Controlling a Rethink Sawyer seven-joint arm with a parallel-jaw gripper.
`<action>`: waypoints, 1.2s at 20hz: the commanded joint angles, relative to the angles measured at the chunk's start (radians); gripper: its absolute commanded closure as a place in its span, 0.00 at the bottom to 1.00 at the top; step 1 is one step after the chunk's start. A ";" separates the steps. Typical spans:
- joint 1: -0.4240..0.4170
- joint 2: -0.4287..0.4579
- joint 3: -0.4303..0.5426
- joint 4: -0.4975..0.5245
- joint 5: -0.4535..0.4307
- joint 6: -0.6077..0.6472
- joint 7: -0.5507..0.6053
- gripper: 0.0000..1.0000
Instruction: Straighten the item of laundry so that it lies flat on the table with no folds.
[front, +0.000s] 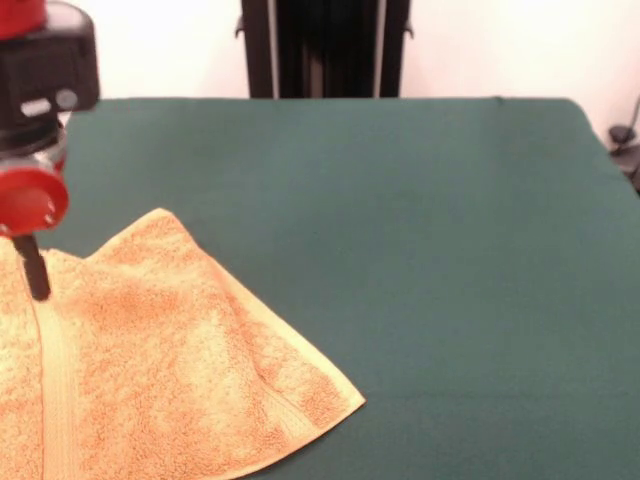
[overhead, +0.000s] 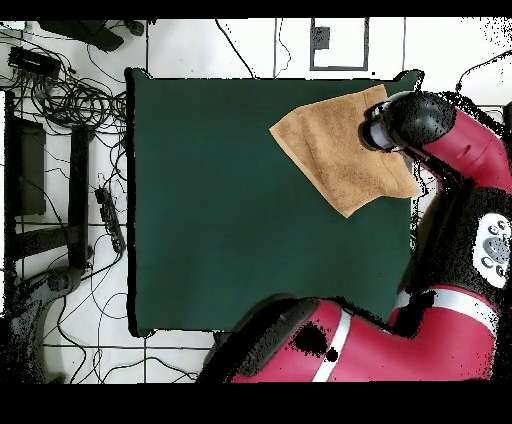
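Note:
The orange-tan towel (front: 170, 370) lies spread on the green table (front: 430, 250) at the lower left of the front view, and runs off that picture's left and bottom edges. A woven band (front: 57, 390) runs down its left part and a second one lies near its right edge. A shallow crease dips into its far edge beside the gripper. My gripper (front: 37, 283) comes down at the far left, its tip at the towel's far edge. In the overhead view the towel (overhead: 335, 150) lies at the table's top right corner, and the arm's end (overhead: 400, 122) covers its right side.
The black pedestal (front: 325, 48) stands behind the table's far edge. In the overhead view the red arm (overhead: 450, 250) runs along the table's right edge (overhead: 412, 260). Cables and equipment (overhead: 60, 150) lie on the floor left of the table.

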 joint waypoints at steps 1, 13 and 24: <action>0.072 0.116 0.053 -0.068 0.050 0.041 0.296 0.00; 0.058 0.137 0.061 -0.074 0.230 0.521 0.485 0.00; -0.038 0.324 0.054 -0.201 0.135 0.372 0.279 0.00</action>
